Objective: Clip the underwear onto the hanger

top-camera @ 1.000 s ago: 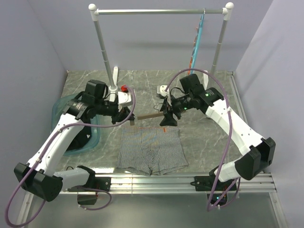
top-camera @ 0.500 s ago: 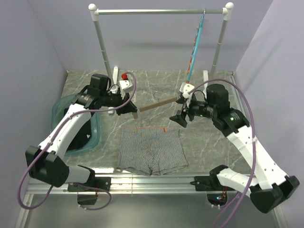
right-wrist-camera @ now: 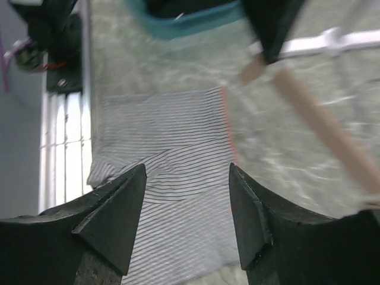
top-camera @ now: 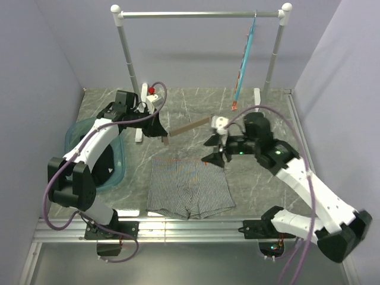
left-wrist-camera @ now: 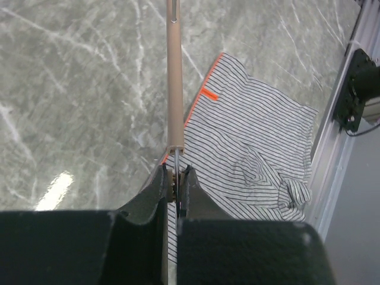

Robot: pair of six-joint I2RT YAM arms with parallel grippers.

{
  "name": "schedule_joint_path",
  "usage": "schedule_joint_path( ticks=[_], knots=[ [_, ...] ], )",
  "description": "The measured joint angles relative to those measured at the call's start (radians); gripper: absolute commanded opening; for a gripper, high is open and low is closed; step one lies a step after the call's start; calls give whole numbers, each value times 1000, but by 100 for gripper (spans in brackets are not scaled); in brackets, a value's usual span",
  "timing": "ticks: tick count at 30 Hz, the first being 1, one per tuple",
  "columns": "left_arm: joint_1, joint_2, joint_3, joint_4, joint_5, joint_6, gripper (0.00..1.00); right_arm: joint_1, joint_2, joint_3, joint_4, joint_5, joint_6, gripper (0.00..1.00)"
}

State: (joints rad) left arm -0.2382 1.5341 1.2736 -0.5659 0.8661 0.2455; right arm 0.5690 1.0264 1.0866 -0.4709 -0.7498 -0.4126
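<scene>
left fingers clenched on end of wooden hanger, right fingers spread wide above striped underwear flat on the worktop

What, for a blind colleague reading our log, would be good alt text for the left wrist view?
The left claw grips the near end of the hanger, a light wooden bar running away up the frame. Beneath it, striped underwear with an orange tag lies spread on the marble table.
</scene>
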Motion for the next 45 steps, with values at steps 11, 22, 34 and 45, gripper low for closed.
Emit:
schedule_joint_path(
  ticks=[11, 22, 34, 45],
  knots=[
    [71, 50, 64, 3, 0, -34, 0, 139, 577, 45, 184, 82, 89, 51],
    [122, 56, 64, 2, 0, -43, 0, 240, 833, 179, 337, 253, 136, 62],
    [141, 94, 71, 2, 2, -49, 0, 247, 982, 246, 318, 379, 155, 71],
    [160, 99, 71, 1, -1, -44, 0, 271, 1016, 256, 299, 466, 150, 65]
  ],
)
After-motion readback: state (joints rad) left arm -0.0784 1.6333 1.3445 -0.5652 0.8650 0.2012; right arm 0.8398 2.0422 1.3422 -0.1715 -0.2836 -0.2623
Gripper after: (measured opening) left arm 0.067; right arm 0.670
